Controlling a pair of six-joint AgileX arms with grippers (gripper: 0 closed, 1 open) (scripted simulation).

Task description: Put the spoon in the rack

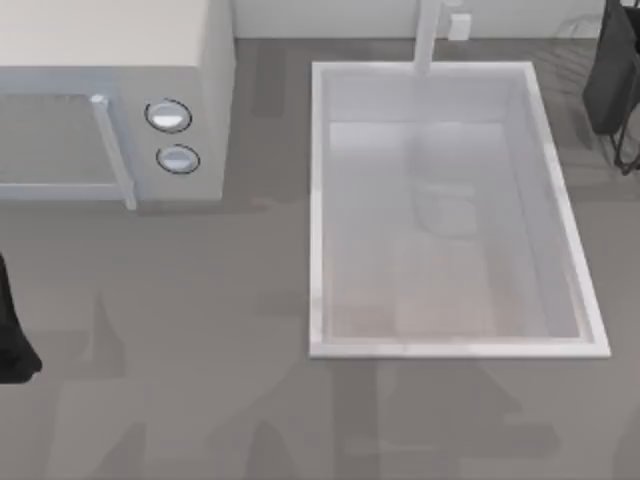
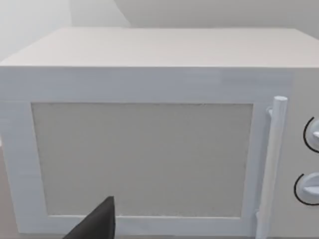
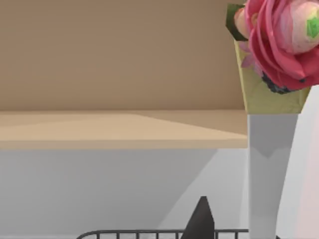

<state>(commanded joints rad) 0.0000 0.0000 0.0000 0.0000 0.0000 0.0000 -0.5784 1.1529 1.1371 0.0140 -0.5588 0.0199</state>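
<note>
Dark wire of the rack (image 1: 622, 90) sits at the table's far right; the spoon's whereabouts and both grippers' grip remain unclear.

So the microwave (image 1: 110, 100) sits at the back left of the table (image 1: 200, 350), with the sink (image 1: 450, 348) to its right. The rack (image 1: 618, 80) is past the sink, at the far right edge.

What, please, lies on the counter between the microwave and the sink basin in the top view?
Nothing does: in the top view the grey counter between the microwave and the sink basin is bare.
</note>
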